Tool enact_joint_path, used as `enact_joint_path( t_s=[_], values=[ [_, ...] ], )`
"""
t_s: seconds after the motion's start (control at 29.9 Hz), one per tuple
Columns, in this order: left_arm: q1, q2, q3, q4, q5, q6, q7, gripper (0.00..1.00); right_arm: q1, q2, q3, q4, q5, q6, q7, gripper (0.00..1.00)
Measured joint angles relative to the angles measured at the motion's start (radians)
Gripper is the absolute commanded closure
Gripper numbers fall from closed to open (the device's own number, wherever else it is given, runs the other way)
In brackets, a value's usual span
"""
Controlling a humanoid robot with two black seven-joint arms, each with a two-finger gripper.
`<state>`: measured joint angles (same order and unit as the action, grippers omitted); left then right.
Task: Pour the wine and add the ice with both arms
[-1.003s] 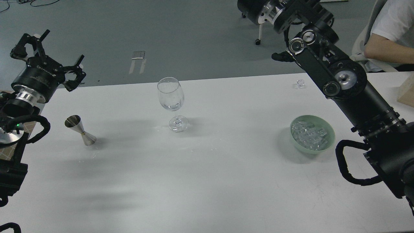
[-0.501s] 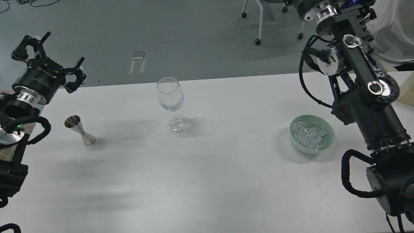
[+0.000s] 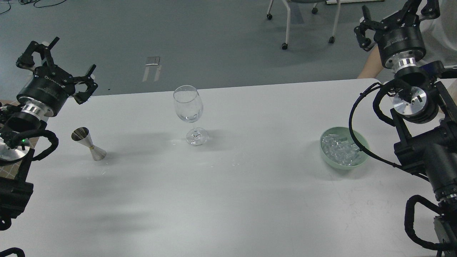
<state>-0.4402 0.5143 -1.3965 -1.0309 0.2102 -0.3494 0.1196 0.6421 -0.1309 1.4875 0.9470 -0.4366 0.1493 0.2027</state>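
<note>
**Both tools spread and raised, ice in the bowl**

The left tool (image 3: 57, 66) hangs spread and empty at the table's (image 3: 228, 200) far left edge. The right tool (image 3: 396, 16) hangs spread and empty beyond the far right corner. The ice (image 3: 341, 150) lies heaped in a green bowl (image 3: 326, 159) at the right. A wine glass (image 3: 188, 107) stands upright mid-table, a metal measuring cup (image 3: 87, 142) to its left.

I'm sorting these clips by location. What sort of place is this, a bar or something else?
Probably a lab or office workspace, not a bar: a plain white table on a grey floor, a wheeled office chair behind it, and loose cables on the floor.
</note>
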Motion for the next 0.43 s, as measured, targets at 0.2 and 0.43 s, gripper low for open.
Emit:
enact_joint_path(
  t_s=[0.2,0.43],
  values=[
    [0.004,-0.001,0.0,0.001,0.0,-0.003,0.0,0.02,-0.025,0.004,0.0,0.0,0.015,0.0,0.001,0.0],
    [0.008,-0.005,-0.001,0.001,0.0,-0.005,0.0,0.02,-0.032,0.004,0.001,0.002,0.016,-0.001,0.001,0.0]
  ],
)
